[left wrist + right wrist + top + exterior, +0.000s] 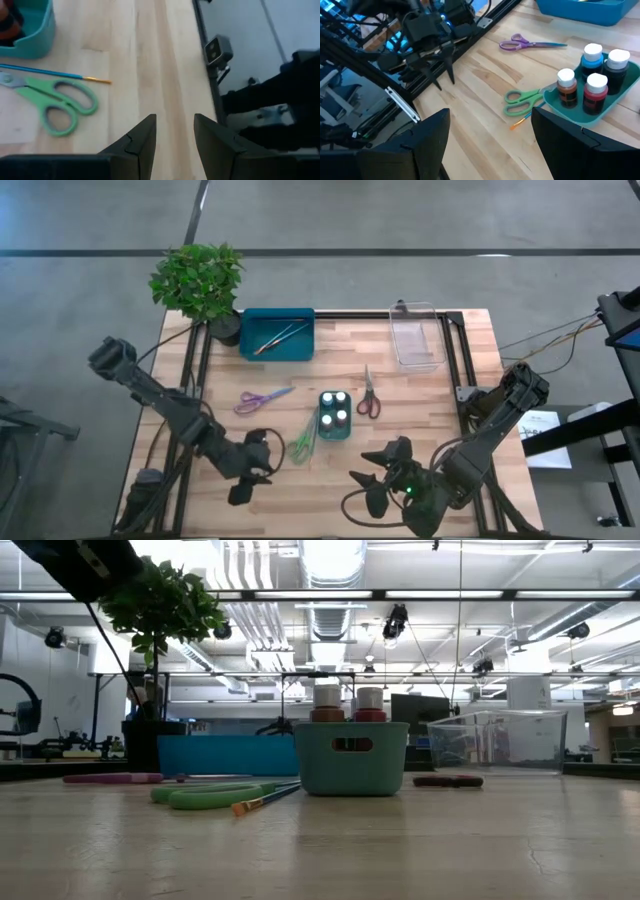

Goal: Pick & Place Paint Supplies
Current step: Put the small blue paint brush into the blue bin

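Four white-capped pots (334,413) stand in a small teal tray (334,431) at mid-table; they also show in the right wrist view (592,75). Green scissors (303,442) and a thin blue brush (50,74) lie flat on the table just left of that tray. Purple scissors (262,399) lie farther left and red scissors (368,395) to the tray's far right. Thin brushes (278,335) lie in a blue tray (250,345). My left gripper (175,132) is open and empty near the front edge, left of the green scissors. My right gripper (490,125) is open and empty at the front, right of centre.
A clear plastic tray (418,335) stands at the far right and a potted plant (200,280) at the far left corner. Bare wood lies between the two grippers at the near edge. Black frame rails run along the table's sides.
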Action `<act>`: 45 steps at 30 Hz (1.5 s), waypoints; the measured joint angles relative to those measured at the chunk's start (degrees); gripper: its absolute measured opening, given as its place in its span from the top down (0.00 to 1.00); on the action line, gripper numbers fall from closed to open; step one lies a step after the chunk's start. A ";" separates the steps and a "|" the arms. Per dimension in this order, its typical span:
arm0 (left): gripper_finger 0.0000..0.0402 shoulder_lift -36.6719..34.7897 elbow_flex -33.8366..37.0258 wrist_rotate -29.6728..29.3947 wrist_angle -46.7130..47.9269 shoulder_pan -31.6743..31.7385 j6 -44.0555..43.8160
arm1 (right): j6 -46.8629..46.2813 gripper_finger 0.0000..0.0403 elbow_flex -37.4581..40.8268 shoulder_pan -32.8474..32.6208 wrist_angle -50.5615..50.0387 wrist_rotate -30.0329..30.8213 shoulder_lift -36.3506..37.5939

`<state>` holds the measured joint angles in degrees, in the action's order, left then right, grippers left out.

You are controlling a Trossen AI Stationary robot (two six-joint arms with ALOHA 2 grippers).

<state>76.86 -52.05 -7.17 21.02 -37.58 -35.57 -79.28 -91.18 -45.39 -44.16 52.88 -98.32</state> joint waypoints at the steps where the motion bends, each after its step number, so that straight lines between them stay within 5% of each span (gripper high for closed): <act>1: 0.65 0.38 0.00 -0.70 -1.00 -0.74 -1.09 | 0.16 0.31 0.00 0.01 0.00 -0.01 0.00; 16: 0.65 20.80 -10.23 -2.78 -11.98 -5.08 -15.10 | 12.95 0.31 0.00 -0.22 -1.09 -1.34 3.77; 20: 0.65 26.58 -15.00 -9.82 -10.16 -3.91 -21.08 | 17.17 0.31 0.00 -0.22 -3.51 -0.18 6.35; 26: 0.65 33.50 -22.28 -28.46 -1.90 -2.87 -30.05 | 20.35 0.31 0.00 -0.11 -7.77 4.23 8.61; 30: 0.65 37.29 -26.26 -34.01 6.63 -2.71 -34.45 | 19.94 0.31 0.00 -0.11 -12.43 6.72 9.16; 45: 0.65 42.97 -27.43 -33.71 16.26 -1.57 -45.32 | 8.66 0.31 6.97 0.46 -18.52 12.74 13.16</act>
<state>119.83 -79.48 -40.88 37.27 -39.15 -80.89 -70.62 -84.21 -44.92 -62.69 65.63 -85.16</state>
